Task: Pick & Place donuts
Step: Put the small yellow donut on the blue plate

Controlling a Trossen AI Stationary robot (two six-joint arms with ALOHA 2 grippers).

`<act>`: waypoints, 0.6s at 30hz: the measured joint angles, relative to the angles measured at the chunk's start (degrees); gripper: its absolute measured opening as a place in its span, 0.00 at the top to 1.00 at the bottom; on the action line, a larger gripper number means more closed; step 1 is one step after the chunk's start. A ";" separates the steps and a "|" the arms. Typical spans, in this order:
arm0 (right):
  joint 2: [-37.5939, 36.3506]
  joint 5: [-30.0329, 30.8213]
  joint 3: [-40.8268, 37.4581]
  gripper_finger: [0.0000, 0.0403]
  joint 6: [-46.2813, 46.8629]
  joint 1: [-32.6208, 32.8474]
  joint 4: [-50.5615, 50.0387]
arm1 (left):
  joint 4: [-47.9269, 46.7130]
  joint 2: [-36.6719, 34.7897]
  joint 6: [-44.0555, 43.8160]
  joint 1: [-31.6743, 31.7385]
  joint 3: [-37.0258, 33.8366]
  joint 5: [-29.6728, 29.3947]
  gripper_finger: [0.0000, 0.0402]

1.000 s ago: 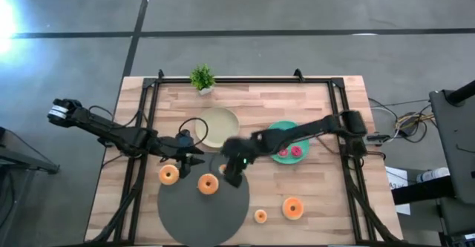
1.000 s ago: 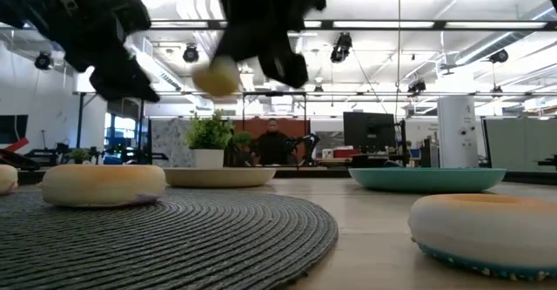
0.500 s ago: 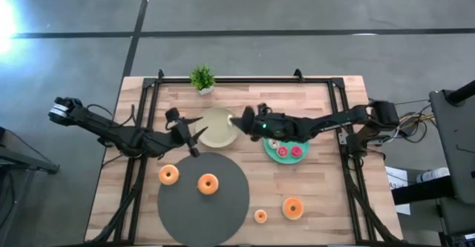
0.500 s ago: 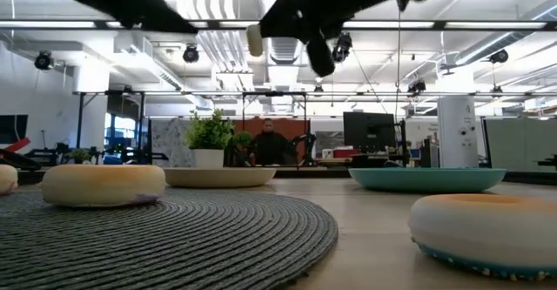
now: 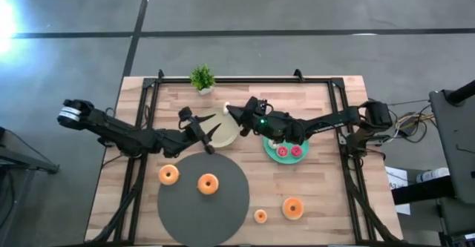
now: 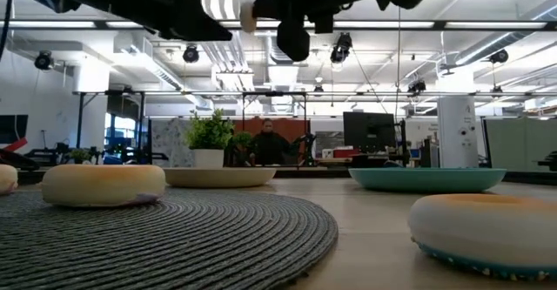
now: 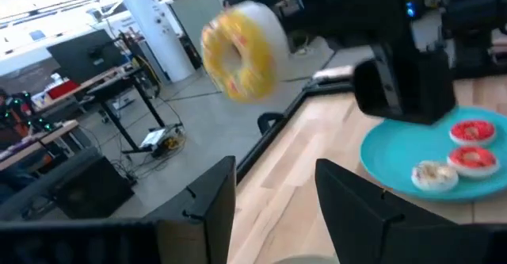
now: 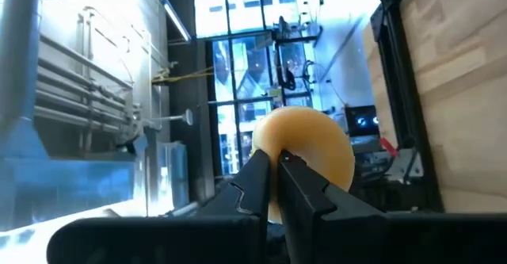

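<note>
Since half a second ago the left claw (image 5: 210, 133) has slid right to the beige plate's (image 5: 225, 121) edge, its fingers spread and holding nothing. The right claw (image 5: 231, 110) has edged back over that plate's far rim, pinching a yellow-frosted donut (image 7: 238, 50) above the worktop (image 5: 312, 99). Unmoved: two donuts on the grey mat (image 5: 202, 217), two pink ones on the teal plate (image 5: 273, 154).
</note>
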 joint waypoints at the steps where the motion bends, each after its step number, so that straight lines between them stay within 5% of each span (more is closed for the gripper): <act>1: 0.00 0.01 0.13 0.96 -0.06 0.03 -0.24 | 1.22 0.69 -0.18 0.15 0.22 0.02 0.63; 18: -0.02 3.03 0.71 0.96 2.81 0.89 -0.52 | 7.09 9.51 0.69 4.23 8.09 1.21 0.63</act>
